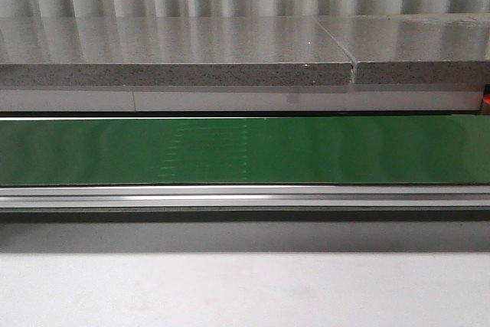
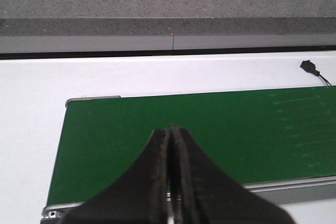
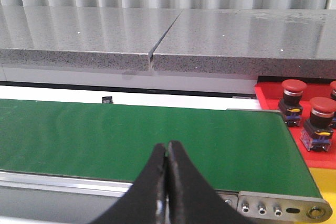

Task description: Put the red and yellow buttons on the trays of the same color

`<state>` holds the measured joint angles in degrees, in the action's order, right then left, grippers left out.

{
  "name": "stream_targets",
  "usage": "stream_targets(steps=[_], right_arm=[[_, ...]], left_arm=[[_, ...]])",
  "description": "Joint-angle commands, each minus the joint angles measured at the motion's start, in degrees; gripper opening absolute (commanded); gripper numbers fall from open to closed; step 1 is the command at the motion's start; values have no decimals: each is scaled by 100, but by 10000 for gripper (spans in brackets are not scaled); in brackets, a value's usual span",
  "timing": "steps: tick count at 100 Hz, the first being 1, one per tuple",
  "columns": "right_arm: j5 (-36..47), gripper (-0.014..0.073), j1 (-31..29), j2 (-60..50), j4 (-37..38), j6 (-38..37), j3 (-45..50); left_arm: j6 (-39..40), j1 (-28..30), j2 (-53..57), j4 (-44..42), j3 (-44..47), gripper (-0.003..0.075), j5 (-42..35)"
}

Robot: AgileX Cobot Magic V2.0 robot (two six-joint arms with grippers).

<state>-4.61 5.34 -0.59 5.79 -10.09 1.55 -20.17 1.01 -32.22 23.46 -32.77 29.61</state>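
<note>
Left pincer [image 2: 169, 132] is seen fully closed over the green conveyor belt [image 2: 210, 135], nothing held. Right pincer [image 3: 167, 148] is likewise pressed closed, empty, above the belt's other end. Red buttons [image 3: 293, 94] are seen standing on the red tray [image 3: 270, 97] beside the belt end; a yellow tray [image 3: 324, 179] is seen beside it. The white worktop [image 1: 245, 289] lies in front of the belt.

Left claw [image 2: 169, 132]: two black, curved, tapering fingers with worn, scuffed inner edges. Right claw [image 3: 167, 146]: two matching black fingers, smooth matte surface, narrowing to thin tips.
</note>
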Motion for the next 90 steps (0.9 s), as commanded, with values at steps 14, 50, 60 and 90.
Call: stream_targets(steps=[14,50,60,90], right_arm=[[492,-67,-7,-93,60,62,10],[492,-67,-7,-93,60,62,10],[492,-67,-7,-93,60,62,10],[492,-67,-7,-93,60,62,10]], left_arm=[[661,-424,237,-663,276,-20,-1349],[2443,-779,1390,-2493,1671,-20,-2544],[2453,-779,1793,-2493,2058,-20,-2587],[2556,-707,3101,-2493,3097,-20,-2748]])
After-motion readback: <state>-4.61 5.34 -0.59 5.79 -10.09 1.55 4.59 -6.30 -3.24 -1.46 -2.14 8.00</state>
